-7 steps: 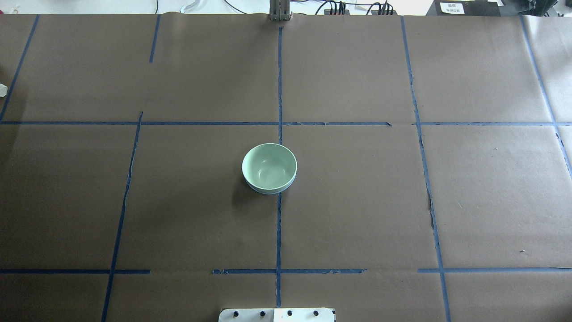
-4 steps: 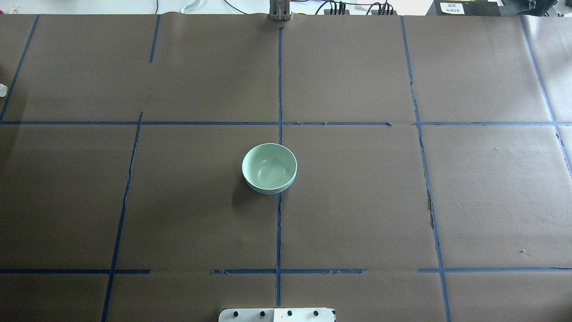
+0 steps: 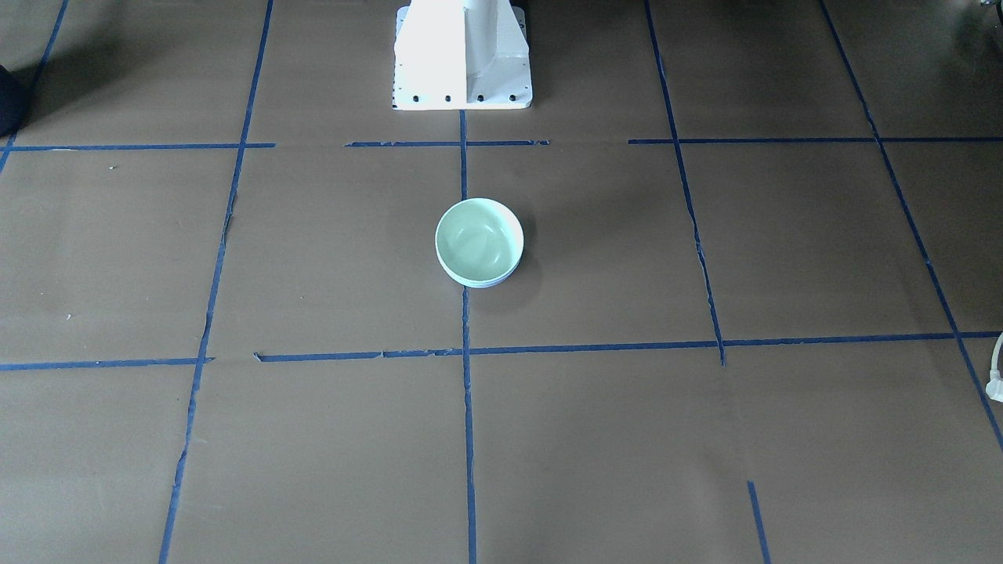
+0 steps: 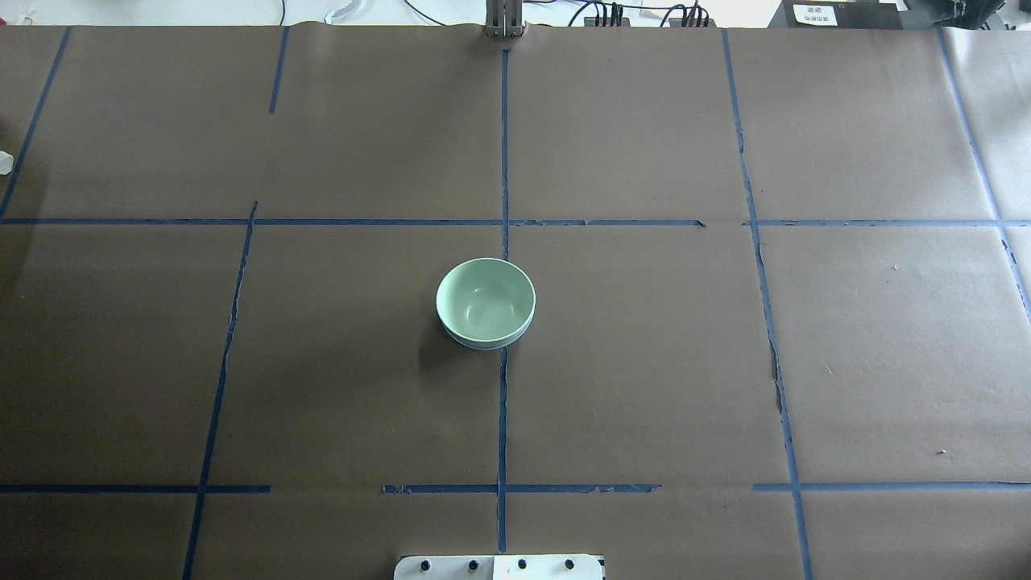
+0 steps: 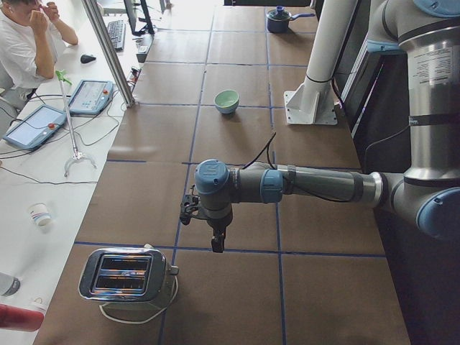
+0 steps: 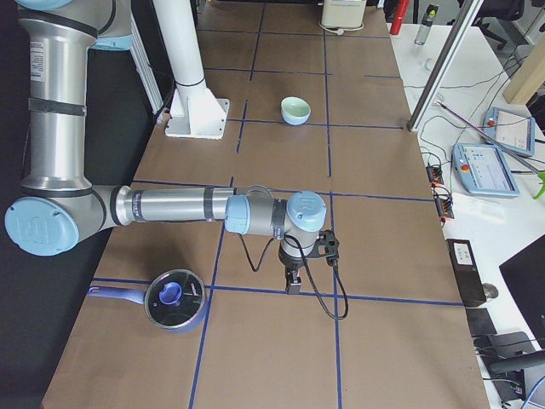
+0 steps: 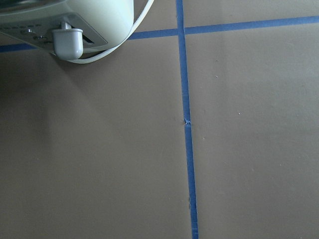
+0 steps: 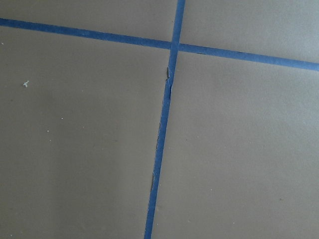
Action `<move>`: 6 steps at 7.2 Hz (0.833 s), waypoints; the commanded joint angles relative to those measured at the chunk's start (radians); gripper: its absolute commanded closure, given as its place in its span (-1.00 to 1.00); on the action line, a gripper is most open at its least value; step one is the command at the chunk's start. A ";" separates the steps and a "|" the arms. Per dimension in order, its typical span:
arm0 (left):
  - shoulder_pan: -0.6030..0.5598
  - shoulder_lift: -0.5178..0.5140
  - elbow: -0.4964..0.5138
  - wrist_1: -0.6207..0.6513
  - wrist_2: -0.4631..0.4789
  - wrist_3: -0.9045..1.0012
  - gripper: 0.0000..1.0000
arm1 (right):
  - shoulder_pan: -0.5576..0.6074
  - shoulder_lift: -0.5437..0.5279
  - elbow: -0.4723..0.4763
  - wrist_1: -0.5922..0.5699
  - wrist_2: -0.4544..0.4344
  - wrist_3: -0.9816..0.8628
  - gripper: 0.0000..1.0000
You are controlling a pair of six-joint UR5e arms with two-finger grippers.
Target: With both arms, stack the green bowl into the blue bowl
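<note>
The mint-green bowl (image 4: 486, 300) sits nested inside the pale blue bowl (image 4: 483, 346), of which only a thin rim shows beneath it, at the table's middle. The stack also shows in the front view (image 3: 479, 239) and small in both side views (image 5: 226, 100) (image 6: 295, 109). My left gripper (image 5: 217, 244) hangs over the table's left end, far from the bowls. My right gripper (image 6: 292, 285) hangs over the right end, equally far. Both show only in the side views, so I cannot tell whether they are open or shut. Neither wrist view shows fingers or a bowl.
A toaster (image 5: 128, 277) stands at the left end, close to the left gripper, and its cord shows in the left wrist view (image 7: 75, 20). A lidded blue pot (image 6: 174, 300) stands near the right gripper. The white pedestal (image 3: 462, 55) stands on my side of the bowls. An operator (image 5: 21, 43) sits at a side desk.
</note>
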 commanded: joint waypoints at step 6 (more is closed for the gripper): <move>0.002 -0.005 0.000 0.000 0.001 0.000 -1.00 | -0.012 0.000 -0.004 0.002 0.003 0.001 -1.00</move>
